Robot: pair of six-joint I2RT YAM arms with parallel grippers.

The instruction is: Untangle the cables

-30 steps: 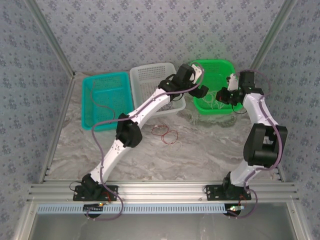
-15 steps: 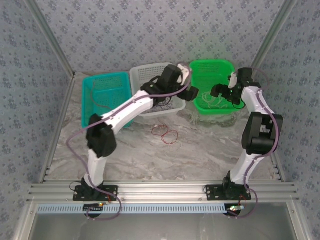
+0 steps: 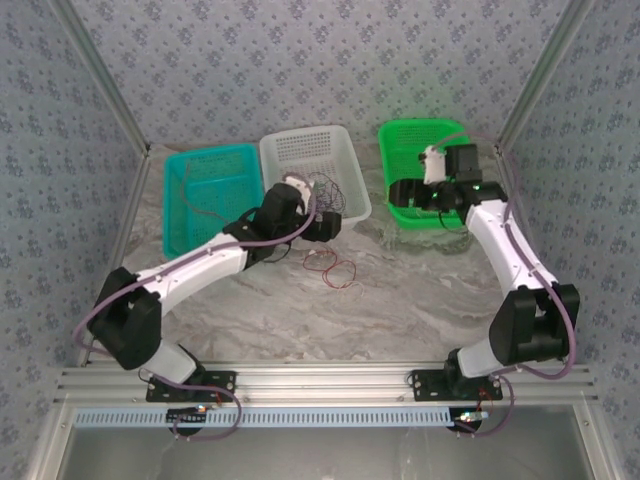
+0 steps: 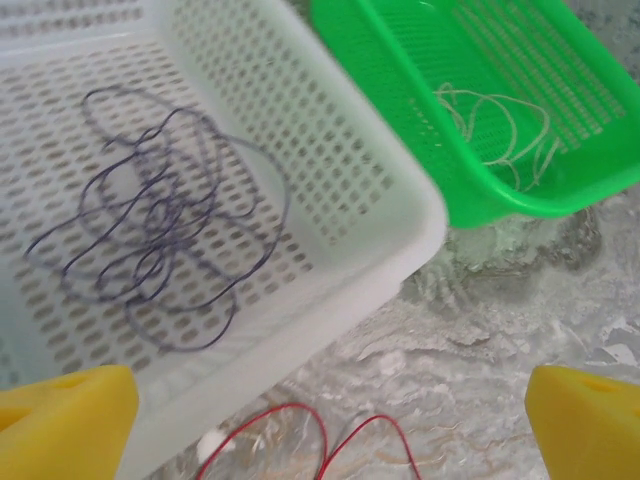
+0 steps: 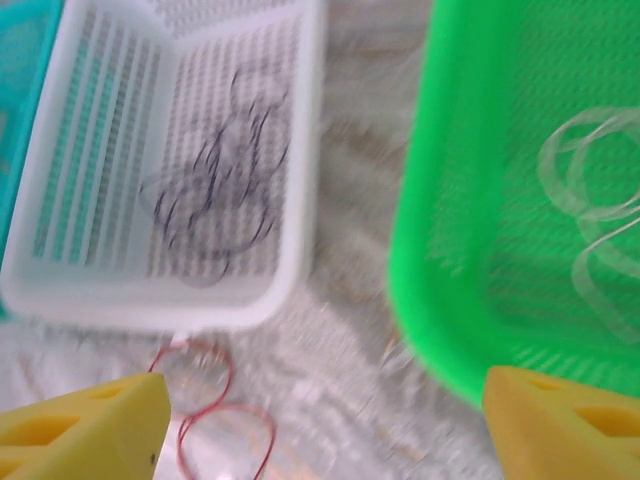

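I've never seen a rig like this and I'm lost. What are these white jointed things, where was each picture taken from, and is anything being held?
They are two robot arms bolted to the near edge of a table. The wide picture looks down from above and behind them. The two close-ups come from cameras on the wrists, and the yellow fingers show in the bottom corners.

The left gripper and right gripper are both open and hold nothing.

A dark wire lies in the white basket, and a whitish wire lies in the green basket. A red wire lies loose on the table. A teal basket stands at the left.
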